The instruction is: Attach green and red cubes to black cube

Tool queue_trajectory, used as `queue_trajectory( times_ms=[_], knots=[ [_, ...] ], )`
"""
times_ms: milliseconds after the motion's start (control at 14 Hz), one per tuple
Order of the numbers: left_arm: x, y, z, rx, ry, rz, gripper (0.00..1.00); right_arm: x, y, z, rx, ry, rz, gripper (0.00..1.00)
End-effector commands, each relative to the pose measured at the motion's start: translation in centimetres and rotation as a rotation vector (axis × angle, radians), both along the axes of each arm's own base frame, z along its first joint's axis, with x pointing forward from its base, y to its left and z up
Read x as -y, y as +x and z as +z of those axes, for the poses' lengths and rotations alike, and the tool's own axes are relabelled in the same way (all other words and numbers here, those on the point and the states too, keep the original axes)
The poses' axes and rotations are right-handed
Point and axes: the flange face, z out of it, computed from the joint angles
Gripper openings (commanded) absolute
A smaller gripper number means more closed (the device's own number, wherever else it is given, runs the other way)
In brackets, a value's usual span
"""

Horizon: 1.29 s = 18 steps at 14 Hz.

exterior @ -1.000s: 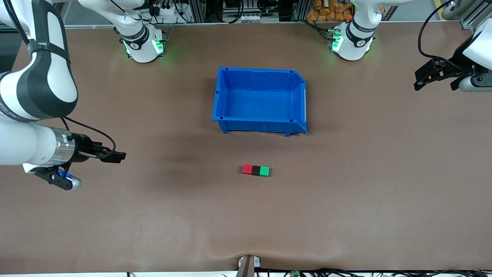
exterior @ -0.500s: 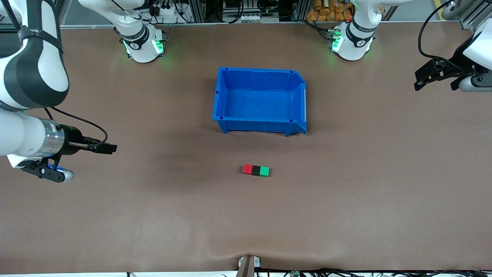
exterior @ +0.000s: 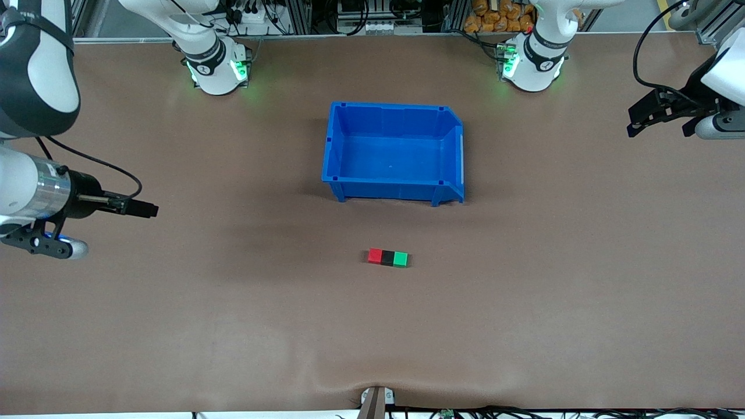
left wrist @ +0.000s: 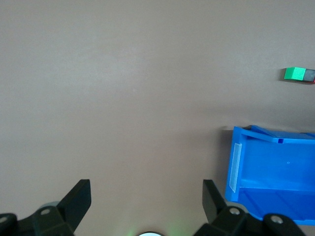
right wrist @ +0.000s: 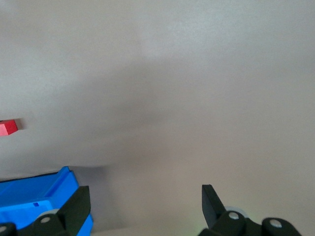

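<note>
Left wrist view: left gripper [left wrist: 146, 196] showing at bottom edge of frame, fingers [left wrist: 78, 196] standing wide apart, nothing between them. Brown table surface [left wrist: 123, 88] filling most of frame. Blue bin [left wrist: 270, 172] sitting at lower right, cut off by frame edge. Green cube [left wrist: 294, 73] lying at upper right, touching black cube [left wrist: 309, 75], latter partly cropped at right edge.
</note>
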Motion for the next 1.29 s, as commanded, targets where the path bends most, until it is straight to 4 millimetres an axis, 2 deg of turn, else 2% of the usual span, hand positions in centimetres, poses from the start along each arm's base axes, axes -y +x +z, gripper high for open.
queue_trajectory(
  times_ms=[0, 1214],
  knots=[
    [0.0, 0.0, 0.3, 0.013, 0.015, 0.014, 1.0, 0.3, -1.6, 1.0, 0.008, -0.014, 0.028, 1.0],
    [1.3, -0.6, 1.2, 0.024, 0.014, -0.008, 1.0, 1.1, -7.0, 6.4, 0.081, -0.012, 0.129, 1.0]
  ],
)
